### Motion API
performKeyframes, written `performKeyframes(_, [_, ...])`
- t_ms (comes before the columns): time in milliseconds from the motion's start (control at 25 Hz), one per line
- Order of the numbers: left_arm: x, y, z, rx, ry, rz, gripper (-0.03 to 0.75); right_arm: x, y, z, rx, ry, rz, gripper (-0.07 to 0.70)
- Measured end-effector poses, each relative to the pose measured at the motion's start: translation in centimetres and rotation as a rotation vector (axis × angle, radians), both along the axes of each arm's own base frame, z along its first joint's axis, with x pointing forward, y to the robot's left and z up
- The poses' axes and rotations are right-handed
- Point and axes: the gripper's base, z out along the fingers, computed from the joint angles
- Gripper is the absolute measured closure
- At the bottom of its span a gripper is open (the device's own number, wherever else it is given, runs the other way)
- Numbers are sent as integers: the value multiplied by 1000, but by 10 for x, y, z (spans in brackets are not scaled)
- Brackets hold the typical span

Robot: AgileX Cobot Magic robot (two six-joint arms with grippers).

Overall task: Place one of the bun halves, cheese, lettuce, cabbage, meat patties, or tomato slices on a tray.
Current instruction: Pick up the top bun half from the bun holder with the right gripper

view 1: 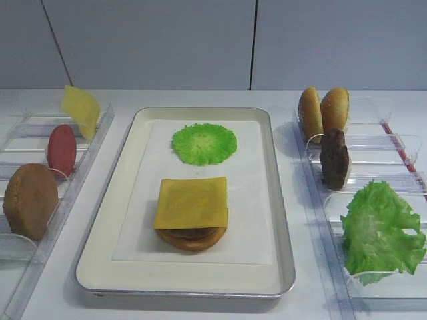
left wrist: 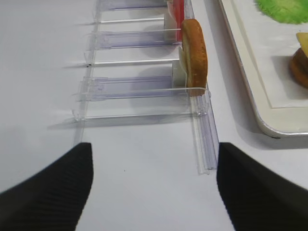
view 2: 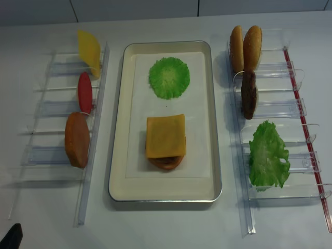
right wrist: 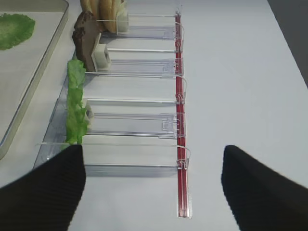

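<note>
The silver tray (view 1: 97,263) lies in the middle. On its paper liner sit the cabbage (view 1: 203,143) and a stack of cheese (view 1: 191,202) over a meat patty and a bun base. Two bun halves (view 1: 323,110), another patty (view 1: 334,159) and the lettuce (view 1: 380,230) stand in the right rack. A tomato slice (view 1: 61,150) and more cheese (view 1: 81,110) stand in the left rack. My right gripper (right wrist: 153,187) is open and empty over the table at the near end of the right rack. Near the left rack's end my left gripper (left wrist: 154,187) is open and empty too.
A plain brown bun half (left wrist: 195,55) stands in the near slot of the clear left rack (left wrist: 134,89). A red strip (right wrist: 180,144) runs along the outer side of the right rack. Bare white table lies below both grippers.
</note>
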Motion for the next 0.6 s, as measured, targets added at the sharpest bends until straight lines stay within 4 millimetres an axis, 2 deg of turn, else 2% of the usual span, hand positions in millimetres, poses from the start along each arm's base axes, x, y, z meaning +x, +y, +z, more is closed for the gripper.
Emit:
performKeyframes(480, [0, 0, 0, 0, 0, 0, 223, 0, 0, 0, 2, 0, 1, 48])
performKeyframes(600, [0, 0, 0, 0, 0, 0, 223, 0, 4, 2, -44, -19, 82, 48])
